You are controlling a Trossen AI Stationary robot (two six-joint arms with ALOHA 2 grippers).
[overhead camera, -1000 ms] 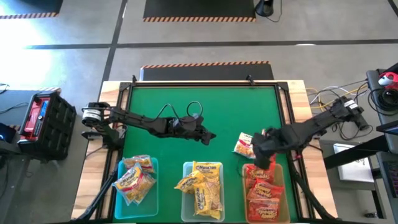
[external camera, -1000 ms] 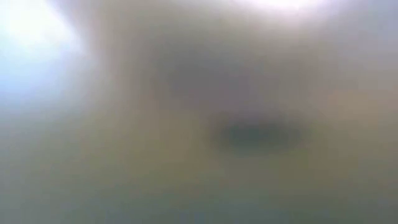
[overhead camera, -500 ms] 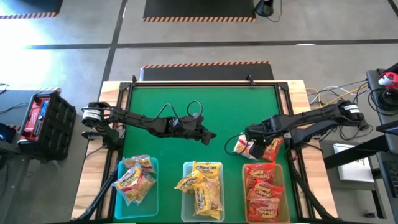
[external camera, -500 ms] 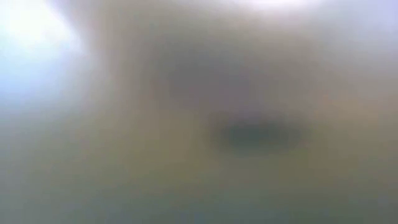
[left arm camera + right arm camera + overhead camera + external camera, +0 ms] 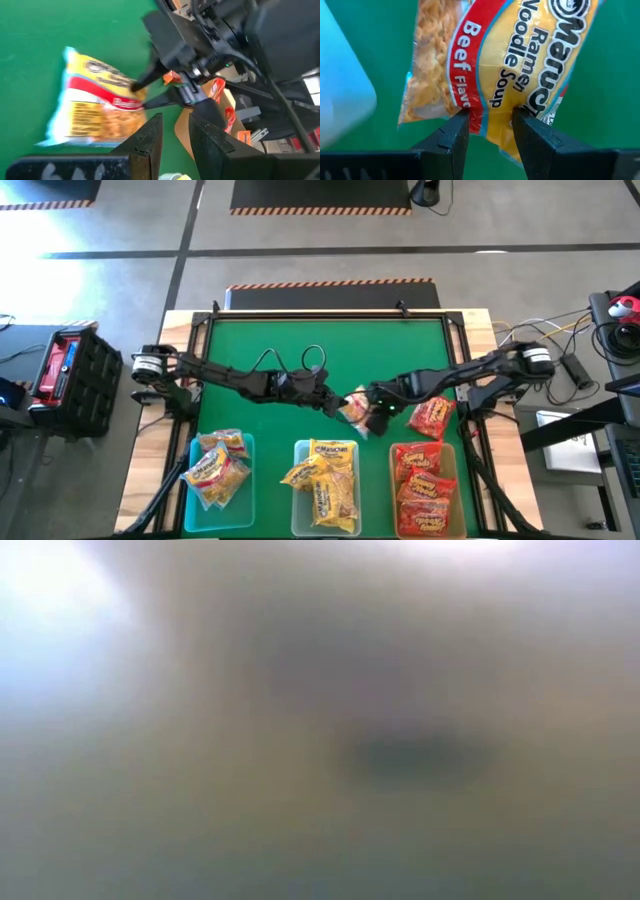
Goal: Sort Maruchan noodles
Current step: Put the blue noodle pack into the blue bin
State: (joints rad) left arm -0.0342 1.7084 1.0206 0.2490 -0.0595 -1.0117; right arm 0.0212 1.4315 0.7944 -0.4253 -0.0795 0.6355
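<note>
My right gripper [image 5: 370,406] is part open at a yellow-and-red Beef Flavor Maruchan packet [image 5: 353,408] over the middle of the green mat, just beyond the middle bin. The left wrist view shows that packet [image 5: 92,107] and the right gripper [image 5: 145,95] on it. My left gripper [image 5: 338,398] stands right beside the packet, on its left, touching nothing, with a narrow gap between its fingers. A red packet [image 5: 432,417] lies flat on the mat by the far rim of the right bin. The low view is a blur. My right gripper rests its two parted fingers [image 5: 457,135] on the packet at one short end [image 5: 487,122], beside the words "Beef Flavor". The fingers reach steeply down from the table's right. The rest of the packet stretches away from them toward the left gripper. Whether it is clear of the mat, I cannot tell.
Three translucent bins stand along the near edge: the left bin [image 5: 193,480] holds orange-yellow packets, the middle bin [image 5: 297,500] yellow ones, the right bin [image 5: 458,480] red ones. A black rail frames the mat [image 5: 330,345]. The far half of the mat is bare green.
My right gripper moved from above the right bin's far rim toward the table's left and shifted the yellow-and-red packet left across the mat up to the left gripper. The red packet came into view on the mat as the arm left it.
</note>
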